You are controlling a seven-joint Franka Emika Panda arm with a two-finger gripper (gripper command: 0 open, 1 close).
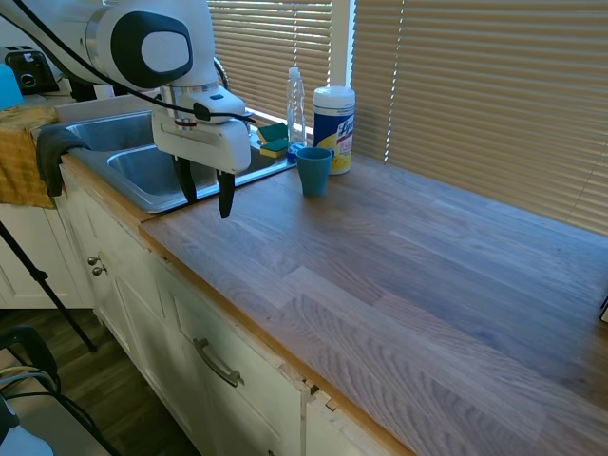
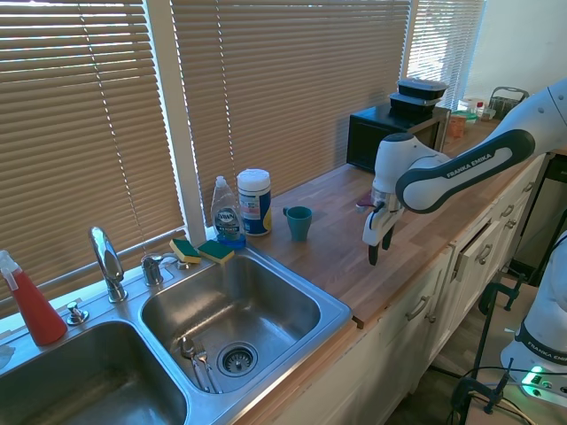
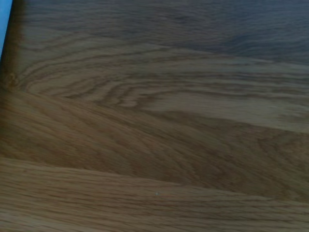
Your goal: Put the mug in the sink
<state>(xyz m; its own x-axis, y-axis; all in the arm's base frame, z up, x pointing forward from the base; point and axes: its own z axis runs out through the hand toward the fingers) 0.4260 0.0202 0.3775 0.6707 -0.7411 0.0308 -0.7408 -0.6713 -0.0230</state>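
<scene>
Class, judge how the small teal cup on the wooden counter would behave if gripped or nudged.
The small teal plastic-looking cup looks rigid and probably light. Standing upright and tapering toward its base, it may tip if nudged near the rim. Its smooth wall could slip in the open tool, which hangs apart from it.

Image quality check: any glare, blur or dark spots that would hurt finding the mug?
First exterior view: bright backlight through the blinds, but the mug stays sharp on the countertop. Second exterior view: even light, mug clear, window at top right blown out. Wrist view: only soft, dim wood grain, no mug.
</scene>
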